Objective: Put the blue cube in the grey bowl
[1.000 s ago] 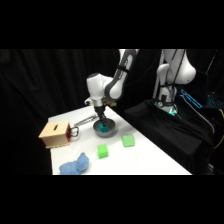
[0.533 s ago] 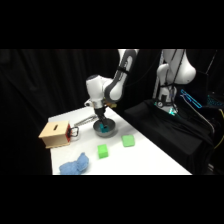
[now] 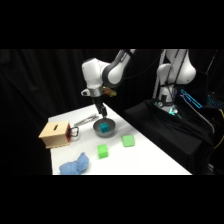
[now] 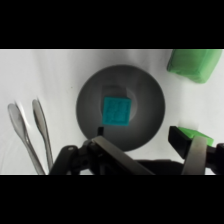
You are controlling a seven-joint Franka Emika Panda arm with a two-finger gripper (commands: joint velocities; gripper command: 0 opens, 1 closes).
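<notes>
The blue cube (image 4: 116,111) lies flat in the middle of the grey bowl (image 4: 147,95), untouched by anything. In the side view the blue cube (image 3: 104,128) shows as a teal spot inside the grey bowl (image 3: 111,131) near the table's far edge. My gripper (image 3: 102,113) hangs just above the bowl. In the wrist view my gripper (image 4: 145,145) is open, its fingers (image 4: 192,150) standing over the bowl's near rim with nothing between them.
Metal tongs (image 4: 30,130) lie beside the bowl, toward the tan wooden box (image 3: 55,134). Two green cubes (image 3: 103,151) (image 3: 128,141) sit in front of the bowl, and a light-blue cloth (image 3: 75,164) lies near the front left edge. A green cube (image 4: 195,64) is close to the bowl.
My gripper has risen slightly above the bowl. The blue cube stays in the bowl.
</notes>
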